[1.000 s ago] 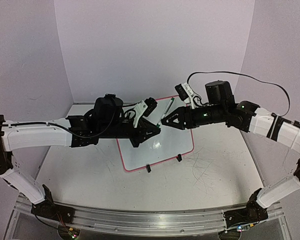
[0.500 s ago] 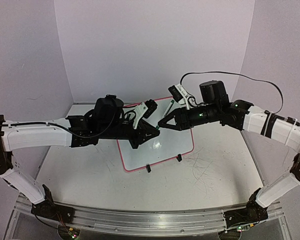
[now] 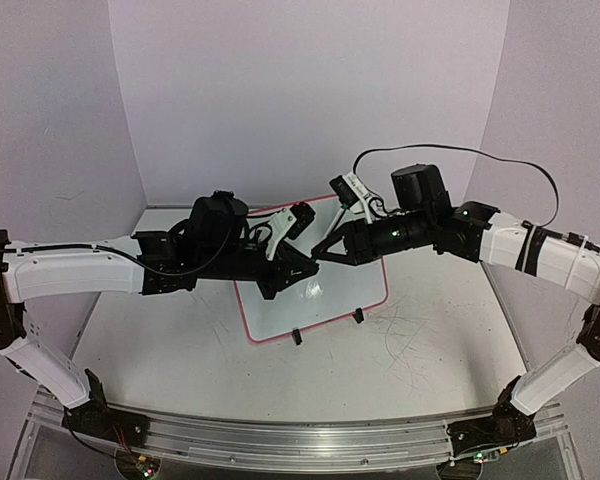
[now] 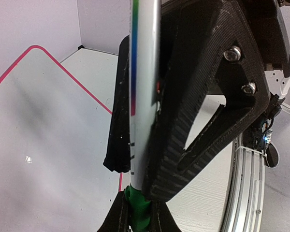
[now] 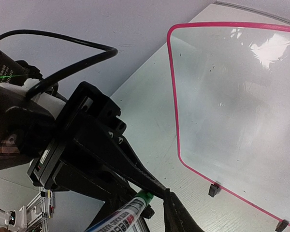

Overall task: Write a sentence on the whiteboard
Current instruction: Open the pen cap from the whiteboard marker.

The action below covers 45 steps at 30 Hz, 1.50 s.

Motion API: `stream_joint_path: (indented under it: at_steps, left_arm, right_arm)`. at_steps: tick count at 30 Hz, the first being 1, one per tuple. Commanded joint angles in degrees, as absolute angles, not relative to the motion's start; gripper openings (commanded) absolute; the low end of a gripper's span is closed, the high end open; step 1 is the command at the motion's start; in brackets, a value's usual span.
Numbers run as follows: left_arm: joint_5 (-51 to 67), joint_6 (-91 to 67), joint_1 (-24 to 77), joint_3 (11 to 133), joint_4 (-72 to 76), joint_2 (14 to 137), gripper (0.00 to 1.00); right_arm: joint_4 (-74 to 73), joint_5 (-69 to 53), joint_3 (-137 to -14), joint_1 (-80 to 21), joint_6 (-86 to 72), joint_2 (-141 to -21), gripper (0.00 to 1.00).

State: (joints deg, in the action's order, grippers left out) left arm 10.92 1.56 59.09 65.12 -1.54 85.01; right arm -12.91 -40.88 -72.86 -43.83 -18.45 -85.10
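Whiteboard point(image 3: 330, 295) lying blank below marker point(image 4: 144, 87); left gripper point(image 3: 305, 267) pinching it, body running up past right gripper's fingers, grip there unclear.

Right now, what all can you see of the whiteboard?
The whiteboard is a white, glossy-looking rectangle with rounded corners and a thin pink-red rim. Two small black clip feet sit on its near edge. It lies on the table, turned at a slight angle. No writing shows on it, only glare and a few tiny specks. The left tool and right tool meet on a marker above its far part; nothing appears to touch its surface.
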Motion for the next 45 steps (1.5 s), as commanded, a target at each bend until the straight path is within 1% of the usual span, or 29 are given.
stream_joint_path:
  at_steps: [1,7,12,15,17,18,20,21,22,24,26,31,36,42,45]
  left_arm:
    - [11.81,1.88,59.33,66.7,-2.05,84.59,0.0]
    - [11.19,2.06,59.33,66.82,-2.37,84.89,0.0]
    - [8.21,2.37,59.32,66.1,-2.38,84.43,0.0]
    - [7.79,2.88,59.34,66.18,-3.27,84.46,0.0]
    - [8.03,2.9,59.33,66.18,-3.39,84.54,0.0]
    - [8.12,2.93,59.33,66.25,-3.44,84.65,0.0]
    - [8.17,2.99,59.35,66.52,-3.64,84.99,0.0]
    - [8.21,2.94,59.33,66.72,-3.71,85.1,0.0]
    - [8.27,2.9,59.36,66.85,-3.82,85.16,0.0]
    - [8.52,2.9,59.33,66.99,-3.83,85.16,0.0]
    - [8.54,2.98,59.33,67.15,-3.98,85.1,0.0]
    - [8.79,3.16,59.3,67.37,-4.77,85.17,0.0]
    - [8.92,3.71,59.33,67.83,-5.68,85.16,0.0]
    - [9.14,4.66,59.33,68.23,-7.2,85.65,0.0]
    - [9.03,4.97,59.33,68.2,-7.6,85.58,0.0]
  right_arm:
    - [-9.66,-39.8,-75.46,-44.38,-17.97,-85.51,0.31]
    - [-9.06,-38.5,-75.04,-44.44,-18.53,-84.73,0.38]
    - [-8.48,-33.63,-72.45,-44.39,-17.54,-81.45,0.47]
    - [-8.52,-32.4,-71.57,-44.41,-16.6,-80.03,0.47]
    - [-8.53,-33.1,-71.49,-44.44,-16.06,-80.18,0.45]
    - [-8.53,-33.84,-71.43,-44.43,-15.79,-80.3,0.42]
    - [-8.42,-35.24,-71.47,-44.51,-15.47,-80.78,0.28]
    - [-8.36,-35.73,-71.66,-44.55,-15.39,-81.21,0.25]
    - [-8.35,-36.31,-71.87,-44.61,-15.28,-81.66,0.24]
    - [-8.46,-36.75,-72.5,-44.85,-15.21,-82.77,0.32]
    - [-8.51,-36.7,-72.74,-45.05,-14.98,-83.38,0.36]
    - [-9.12,-37.11,-74.04,-45.37,-13.97,-85.06,0.37]
    - [-10.38,-38.12,-74.39,-45.43,-13.11,-86.12,0.28]
    - [-11.67,-39.09,-75.33,-45.38,-12.15,-86.75,0.22]
    - [-11.99,-39.68,-75.73,-45.36,-12.14,-86.96,0.16]
